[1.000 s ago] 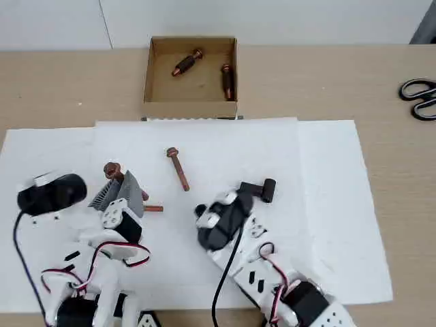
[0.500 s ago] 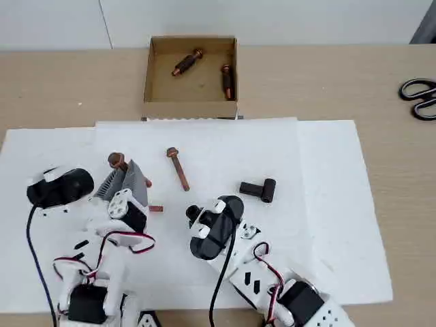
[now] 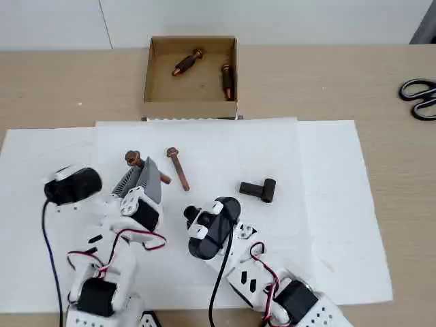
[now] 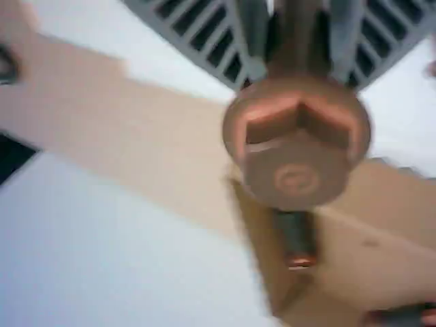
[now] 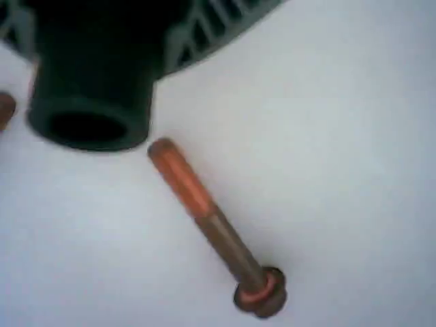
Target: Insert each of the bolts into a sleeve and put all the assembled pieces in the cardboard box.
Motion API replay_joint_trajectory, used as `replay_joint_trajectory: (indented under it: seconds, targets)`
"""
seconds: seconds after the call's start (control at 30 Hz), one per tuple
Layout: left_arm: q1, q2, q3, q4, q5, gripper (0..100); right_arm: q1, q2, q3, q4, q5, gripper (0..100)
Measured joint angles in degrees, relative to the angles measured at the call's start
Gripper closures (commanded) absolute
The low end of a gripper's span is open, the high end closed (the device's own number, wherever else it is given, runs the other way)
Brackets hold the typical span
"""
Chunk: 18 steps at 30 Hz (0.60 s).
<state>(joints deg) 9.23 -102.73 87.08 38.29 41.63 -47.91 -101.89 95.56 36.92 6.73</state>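
Nearest me, the right gripper [image 3: 197,219] pinches a black sleeve [image 5: 88,99] just over the white paper [image 3: 327,204]. Beside it, the left gripper [image 3: 141,172] clamps a copper bolt [image 3: 133,159], its head poking past the fingers. A loose bolt [image 3: 179,169] lies just beyond, with 2 spare sleeves [image 3: 250,189] touching each other near it. Farthest off, the box [image 3: 155,76] holds 2 assembled pieces [image 3: 187,63].

bolt [image 3: 178,169] copper-brown | sleeve [image 3: 253,189] black | cardboard box [image 3: 191,109] plain tan | sheet [image 3: 327,204] white | table [image 3: 306,82] light wood
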Motion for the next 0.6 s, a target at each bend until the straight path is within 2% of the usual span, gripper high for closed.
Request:
replay_joint_trajectory:
  seconds: [0.27,0.6]
  targets:
    - [4.3,0.0,-4.8,9.8,3.1,99,4.7,0.0,0.1,-1.5,0.0,99.5]
    - [7.5,0.0,-4.8,10.1,3.1,99,5.3,0.0,0.1,-1.8,0.0,99.5]
